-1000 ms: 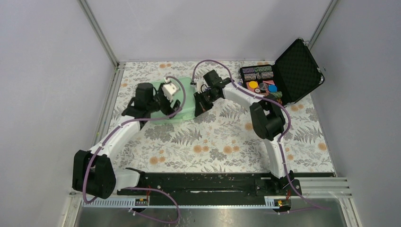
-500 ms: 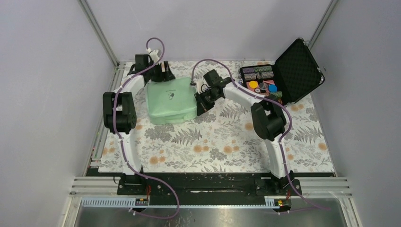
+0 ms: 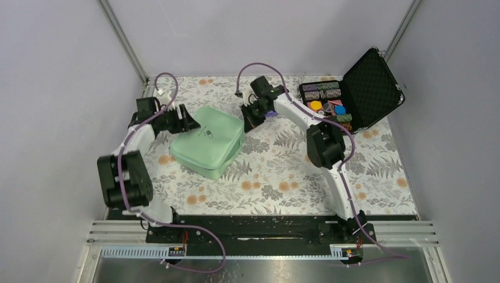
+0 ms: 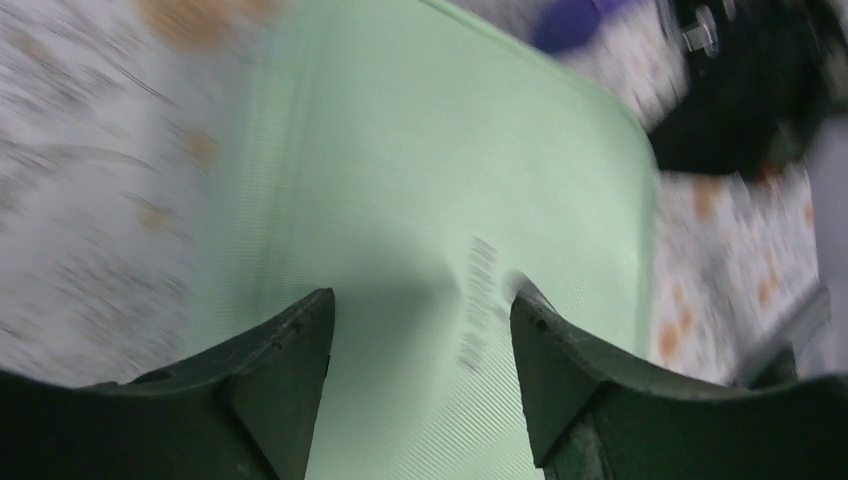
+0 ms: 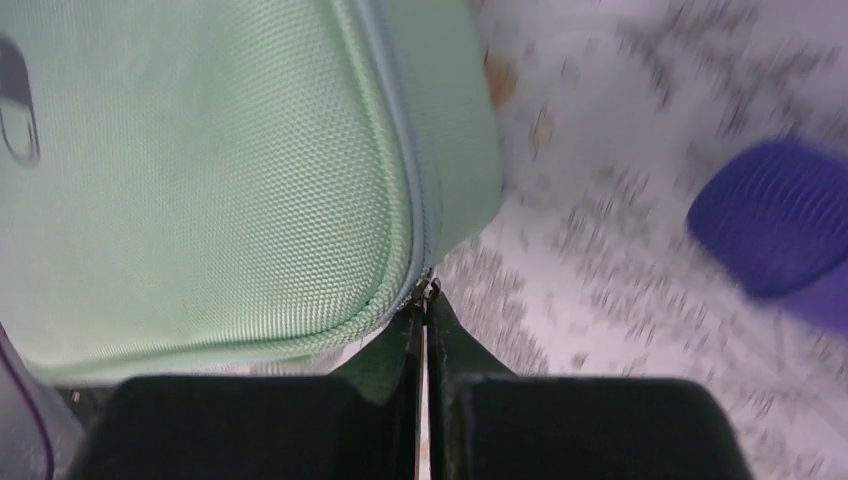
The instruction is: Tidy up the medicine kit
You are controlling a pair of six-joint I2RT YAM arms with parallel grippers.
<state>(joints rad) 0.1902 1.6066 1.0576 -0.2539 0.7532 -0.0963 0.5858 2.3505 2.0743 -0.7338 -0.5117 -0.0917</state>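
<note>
**Edges and room.** The medicine kit (image 3: 207, 141) lies closed on the back-left part of the worktop (image 3: 283, 177), turned on a diagonal so that one corner points toward the arm bases. Its far-left edge sits just beside the left pincer (image 3: 187, 122), and its right corner sits near the right pincer (image 3: 250, 119). The widest bare stretch of floral worktop lies to the right of the kit, at the front middle. An open black case (image 3: 368, 88) occupies the back-right corner, well apart from the kit, with its lid leaning toward the right wall.

**View differences.**
- The left wrist view shows the left pincer spread, with both fingers (image 4: 290, 350) over the green lid. I cannot tell whether they touch it.
- The right wrist view shows the right pincer pressed together, its tips at the zip pull (image 5: 432, 291) on the kit's rounded corner. I cannot tell whether the pull is actually pinched.
- This view also resolves the woven fabric and the zip line, which the top view does not.
- A purple object (image 5: 775, 230) lies on the worktop beyond that corner. It is only a small patch in the top view.
- Only the top view shows the black case and both arms whole.

**Count.** I see one kit, one black case, one purple object and two arms. The coloured pieces in the case are too small to count.
</note>
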